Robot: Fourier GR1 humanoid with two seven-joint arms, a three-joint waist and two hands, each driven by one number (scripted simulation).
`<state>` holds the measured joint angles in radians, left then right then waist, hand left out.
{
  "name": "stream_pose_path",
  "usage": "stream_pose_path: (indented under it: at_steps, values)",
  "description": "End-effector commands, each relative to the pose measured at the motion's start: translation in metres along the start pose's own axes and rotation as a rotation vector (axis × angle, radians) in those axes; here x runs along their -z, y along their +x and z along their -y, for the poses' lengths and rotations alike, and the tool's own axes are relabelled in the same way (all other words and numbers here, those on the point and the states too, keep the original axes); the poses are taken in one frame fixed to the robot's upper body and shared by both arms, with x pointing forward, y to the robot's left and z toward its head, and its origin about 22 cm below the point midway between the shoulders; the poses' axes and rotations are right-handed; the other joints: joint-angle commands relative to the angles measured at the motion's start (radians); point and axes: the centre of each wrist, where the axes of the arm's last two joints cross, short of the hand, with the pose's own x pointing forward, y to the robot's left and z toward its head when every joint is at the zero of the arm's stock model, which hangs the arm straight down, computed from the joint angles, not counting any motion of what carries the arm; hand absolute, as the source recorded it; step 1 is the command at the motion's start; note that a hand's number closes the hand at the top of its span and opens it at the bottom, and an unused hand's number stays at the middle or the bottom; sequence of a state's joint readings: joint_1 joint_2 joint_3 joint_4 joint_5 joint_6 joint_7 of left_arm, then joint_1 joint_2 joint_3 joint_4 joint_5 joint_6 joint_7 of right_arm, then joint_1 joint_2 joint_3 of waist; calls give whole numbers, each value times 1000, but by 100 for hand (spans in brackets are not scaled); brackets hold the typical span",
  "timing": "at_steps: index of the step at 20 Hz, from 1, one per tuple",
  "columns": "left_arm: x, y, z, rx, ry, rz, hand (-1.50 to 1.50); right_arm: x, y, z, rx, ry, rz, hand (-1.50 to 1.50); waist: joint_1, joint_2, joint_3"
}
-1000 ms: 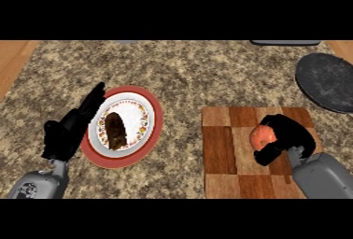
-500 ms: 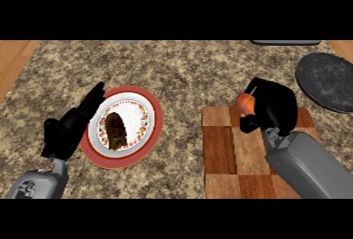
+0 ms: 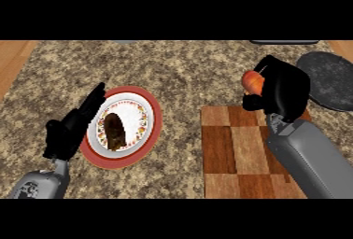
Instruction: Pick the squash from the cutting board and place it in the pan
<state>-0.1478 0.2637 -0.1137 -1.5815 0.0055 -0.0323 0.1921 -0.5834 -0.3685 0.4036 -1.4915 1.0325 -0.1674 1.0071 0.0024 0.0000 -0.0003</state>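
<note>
My right hand (image 3: 284, 88) is curled round the orange squash (image 3: 253, 82), of which only a small part shows at the hand's left side. It hangs above the far edge of the wooden cutting board (image 3: 234, 154), just left of the dark round pan (image 3: 332, 79) at the right edge. My left hand (image 3: 69, 128) rests open at the lower left, fingers pointing up along the plate's left rim.
A red-rimmed plate (image 3: 148, 100) with a dark brown, oblong item (image 3: 114, 130) lies left of the board. A dark object (image 3: 284, 42) sits at the counter's far edge. Wooden floor shows at the far left and right corners.
My right hand has lifted the squash off the cutting board and carried it up and away toward the pan. The left hand has stayed still.
</note>
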Motion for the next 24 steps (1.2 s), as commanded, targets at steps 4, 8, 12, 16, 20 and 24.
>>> stream_pose_path:
  at_steps: [4, 8, 12, 16, 20, 24]
  values:
    - [-4, -2, -16, 12, 12, 3, 0, 43, -54, 1, 187, -131, -144, 150, 5, 3, 1]
    - [6, 4, -9, -9, 2, 25, 0, 71, -67, -29, 197, -120, -144, 150, 14, 6, 1]
    - [-3, -4, -6, -5, 1, 3, 0, 79, -123, -43, 127, -162, -161, 150, 8, 4, 1]
    - [9, 6, -3, 11, -3, 4, 0, 114, -165, -36, 88, -223, -204, 150, 20, 10, 2]
    - [12, 2, 15, -8, -16, 13, 0, 117, -197, -49, 70, -221, -197, 150, 26, 14, 3]
    - [10, 2, 4, -15, -22, 37, 0, 132, -211, -41, 69, -228, -216, 150, 38, 17, 3]
